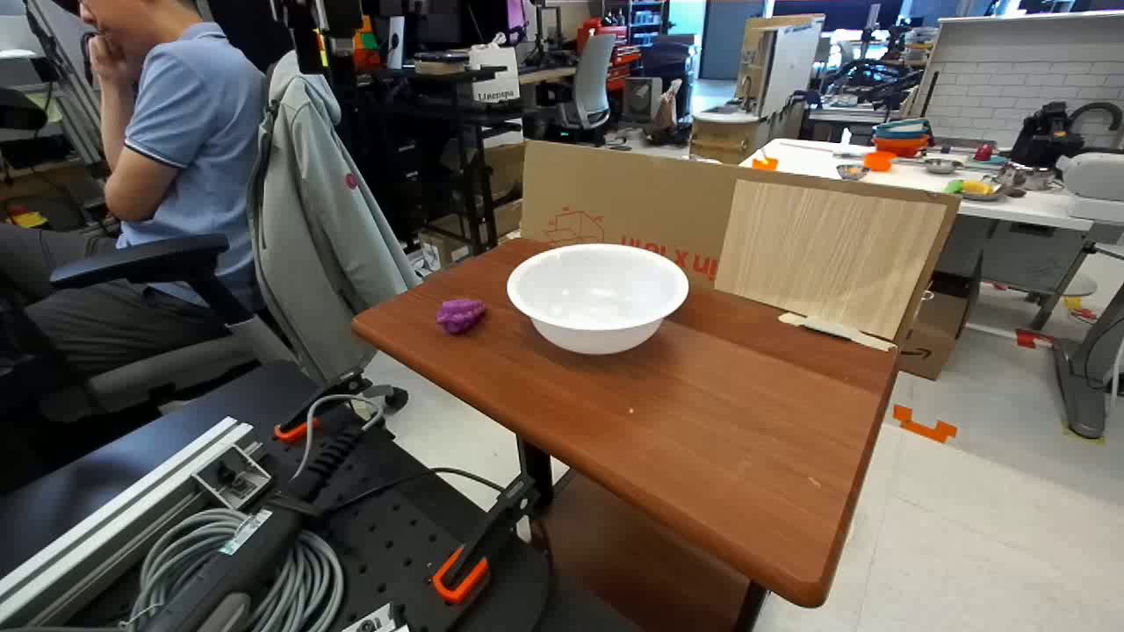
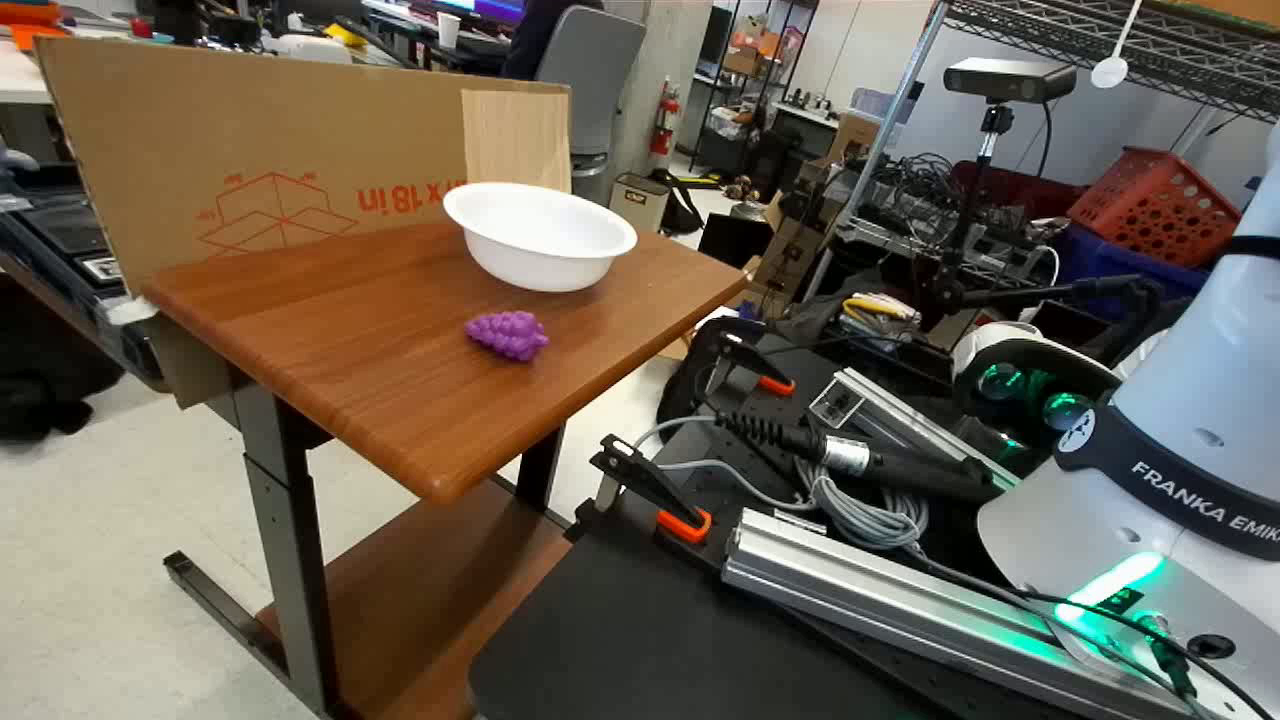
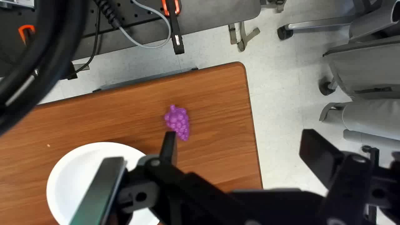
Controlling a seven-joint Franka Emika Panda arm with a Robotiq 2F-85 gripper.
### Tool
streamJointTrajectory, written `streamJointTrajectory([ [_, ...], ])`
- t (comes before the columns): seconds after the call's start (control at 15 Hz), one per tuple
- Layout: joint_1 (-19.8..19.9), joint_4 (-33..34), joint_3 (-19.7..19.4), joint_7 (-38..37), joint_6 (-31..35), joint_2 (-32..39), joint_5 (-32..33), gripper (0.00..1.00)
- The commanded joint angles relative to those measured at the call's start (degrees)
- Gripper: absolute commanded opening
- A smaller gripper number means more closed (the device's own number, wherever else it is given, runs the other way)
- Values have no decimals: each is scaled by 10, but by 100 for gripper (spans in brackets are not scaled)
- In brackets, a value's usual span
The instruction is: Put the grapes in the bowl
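The purple grapes [image 1: 460, 316] lie on the brown table [image 1: 702, 421] beside the bowl, apart from it; they show in an exterior view [image 2: 508, 335] too. The wide white bowl [image 1: 597, 303] stands upright on the table and its inside looks empty; it also shows in an exterior view [image 2: 540, 240]. In the wrist view my gripper [image 3: 239, 134] is open wide with nothing between its fingers. It is above the table. The grapes [image 3: 178, 122] show just beyond the tip of the left finger. The bowl [image 3: 72, 175] is partly hidden behind the gripper. The gripper is outside one exterior view and at the top edge of the other.
A cardboard sheet [image 2: 300, 150] stands along one table edge, with a wood-patterned panel [image 1: 830, 254] by it. A black bench [image 2: 640, 610] with clamps, cables and a metal rail [image 2: 880, 600] is near the table. A person [image 1: 193, 114] sits in a chair close by.
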State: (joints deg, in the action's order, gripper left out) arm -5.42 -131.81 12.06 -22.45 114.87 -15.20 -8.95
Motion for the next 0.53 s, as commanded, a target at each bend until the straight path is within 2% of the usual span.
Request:
streamJointTrajectory([
  [0.0,-5,1,-5,-1,-1,0,2,100],
  [0.2,-6,3,-4,7,-1,2,9,100],
  [0.47,-10,27,-7,73,-9,38,16,100],
])
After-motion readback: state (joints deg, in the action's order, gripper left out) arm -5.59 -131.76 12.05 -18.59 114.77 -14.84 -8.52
